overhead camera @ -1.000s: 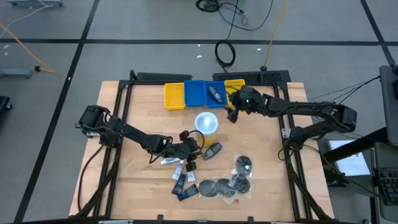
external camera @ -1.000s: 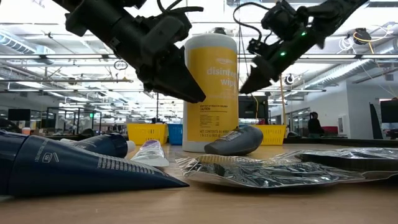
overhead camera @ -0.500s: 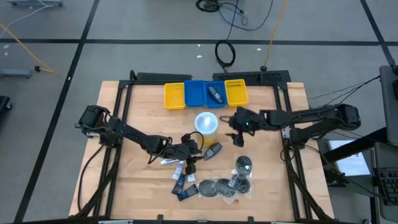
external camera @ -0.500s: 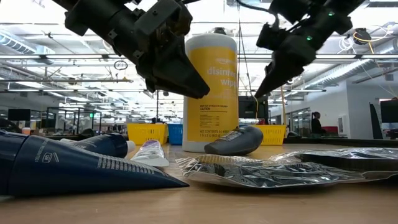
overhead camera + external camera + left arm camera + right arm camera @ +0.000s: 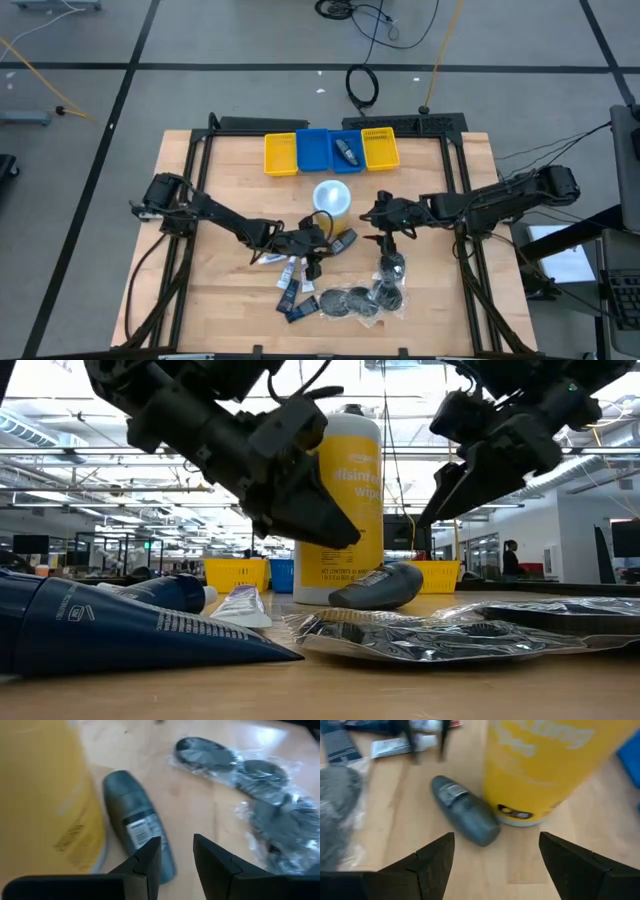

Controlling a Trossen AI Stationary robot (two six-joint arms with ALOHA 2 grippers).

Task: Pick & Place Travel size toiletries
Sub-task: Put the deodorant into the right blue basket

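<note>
Since the earlier frame the right gripper [image 5: 381,229] has been brought away from the bins at the back of the counter [image 5: 220,290] and down toward its middle, and the left gripper [image 5: 322,243] has been shifted closer to the yellow canister [image 5: 331,197]. The right gripper is now held above the wood beside the canister, near the clear-wrapped round dark packets [image 5: 372,295]; its jaws are spread wide and nothing is grasped between them. In the right wrist view the dark grey mini bottle [image 5: 465,817] is seen lying on its side just beside the canister's base. The left gripper is poised just over that same bottle, which lies between the canister and the packets; its jaws are partly parted with an empty gap between them, so nothing is gripped. The white tubes [image 5: 274,260] and navy sachets [image 5: 292,297] are spread on the counter under and in front of the left arm. Another small dark bottle [image 5: 347,152] is lying in the blue bin [image 5: 314,151], with a yellow bin [image 5: 281,154] set alongside at the back edge.
</note>
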